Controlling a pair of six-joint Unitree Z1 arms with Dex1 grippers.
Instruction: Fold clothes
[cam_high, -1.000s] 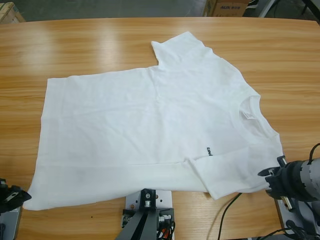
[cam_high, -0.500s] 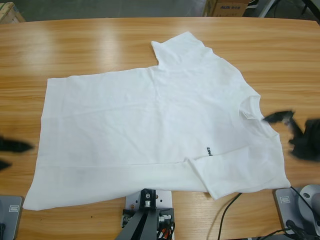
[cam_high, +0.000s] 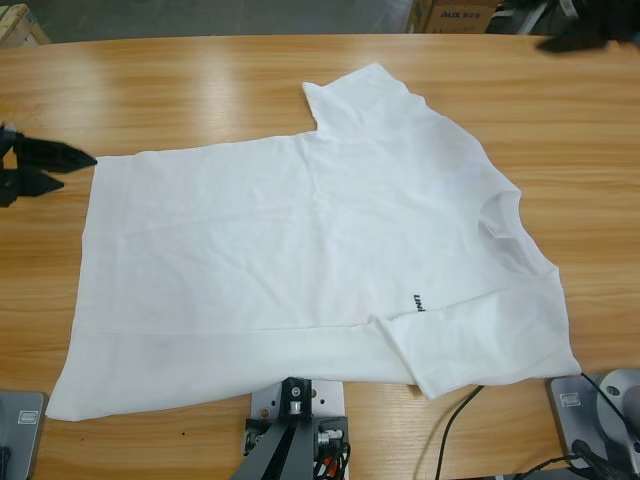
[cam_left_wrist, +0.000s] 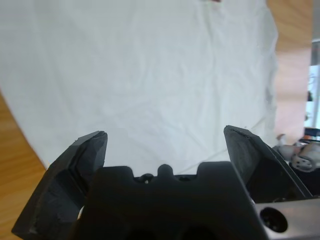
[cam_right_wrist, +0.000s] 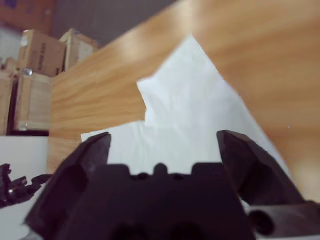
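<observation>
T-shirt (cam_high: 300, 260) lies spread flat on the wooden table (cam_high: 180, 90), chest up, hem twd the left edge of the high view, neck twd the right; far sleeve sticks out flat, near sleeve already folded in over the body next to the small dark lettering (cam_high: 417, 302). Left gripper (cam_high: 45, 165) hangs just off the hem corner at the far left, jaws spread wide w/ nothing between them; left wrist view looks straight down the white cloth. Right gripper (cam_high: 575, 35) is up at the top right corner, well apart from the shirt, jaws likewise wide apart and empty; its wrist view looks along the far sleeve (cam_right_wrist: 190, 85). No fold begun by either arm. Risks, as I judge: thin cotton flat on smooth wood gives a jaw little to bite, so a pinch may slide or grab only the top layer; one arm lifting before the other would skew the fold; the tucked near sleeve could fall open if the body gets dragged. Table is long, glossy, light glare on it, bare around the shirt. Beyond it: cardboard boxes (cam_right_wrist: 45, 50) and wooden crates (cam_right_wrist: 25, 100), grey floor.
</observation>
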